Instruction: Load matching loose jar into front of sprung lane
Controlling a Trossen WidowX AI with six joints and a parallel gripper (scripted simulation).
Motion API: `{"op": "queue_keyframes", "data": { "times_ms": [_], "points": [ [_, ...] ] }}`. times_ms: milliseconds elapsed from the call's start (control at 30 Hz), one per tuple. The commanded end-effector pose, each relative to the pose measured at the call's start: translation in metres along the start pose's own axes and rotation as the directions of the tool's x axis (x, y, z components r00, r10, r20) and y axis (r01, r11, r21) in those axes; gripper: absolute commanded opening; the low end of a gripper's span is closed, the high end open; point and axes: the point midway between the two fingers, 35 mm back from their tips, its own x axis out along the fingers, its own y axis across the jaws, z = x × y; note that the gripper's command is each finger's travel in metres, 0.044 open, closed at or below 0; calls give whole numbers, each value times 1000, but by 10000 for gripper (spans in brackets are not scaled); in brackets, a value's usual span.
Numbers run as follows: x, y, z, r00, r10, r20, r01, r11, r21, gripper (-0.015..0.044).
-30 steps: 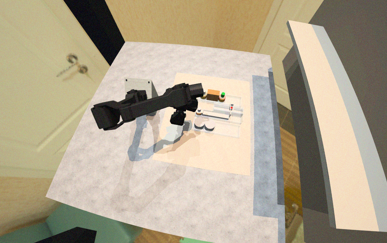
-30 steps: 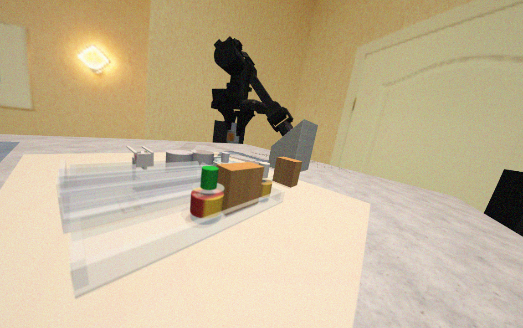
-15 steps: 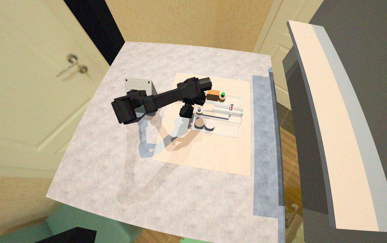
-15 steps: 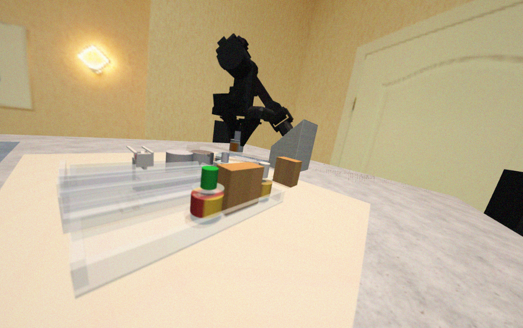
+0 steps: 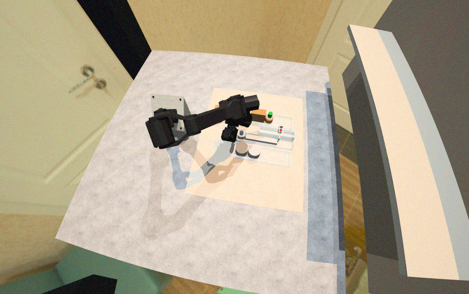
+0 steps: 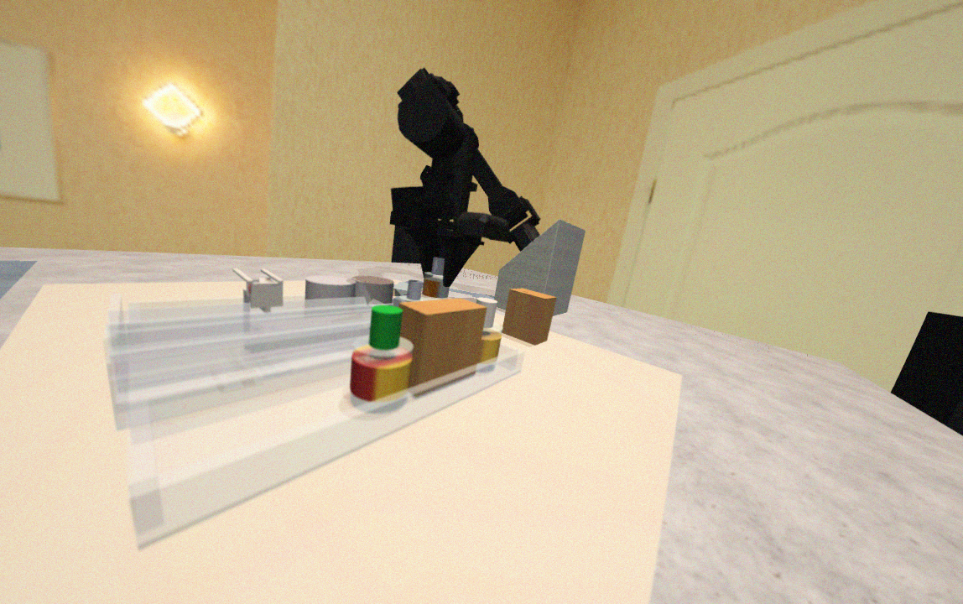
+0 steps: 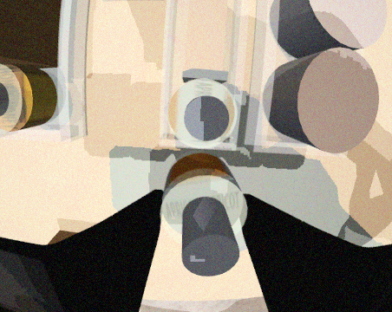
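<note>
My gripper [image 5: 228,133] [image 7: 202,200] is shut on a jar with a grey cap, a pale shoulder with lettering and an orange-brown body. The held jar [image 7: 210,256] [image 6: 431,287] is upright just outside the front end of the clear sprung lane [image 5: 288,145]. Its exact height above the mat is hard to tell. The lane jar [image 7: 206,117] [image 5: 241,134] [image 6: 414,288], also grey-capped, stands at the lane's front end, directly beyond the held jar. A grey plate [image 7: 205,74] shows right behind it. The low front stop is hard to make out through the clear plastic.
One side lane holds a green-capped jar [image 5: 269,117] [image 6: 382,372], a wooden block [image 5: 258,115] [image 6: 444,341] and a yellow-brown jar [image 6: 489,347] [image 7: 42,95]. The other holds two round tins, the nearer tin [image 7: 339,100] [image 5: 241,148] close to the right finger's side. Another block [image 6: 528,316] stands apart.
</note>
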Motion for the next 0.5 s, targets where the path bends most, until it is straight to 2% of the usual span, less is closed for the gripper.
{"op": "queue_keyframes", "data": {
  "times_ms": [0,467],
  "points": [
    [10,1,-3,1000,-9,-9,9,1000,-16,0],
    [11,1,1,1000,-9,-9,9,1000,-16,0]
  ]
}}
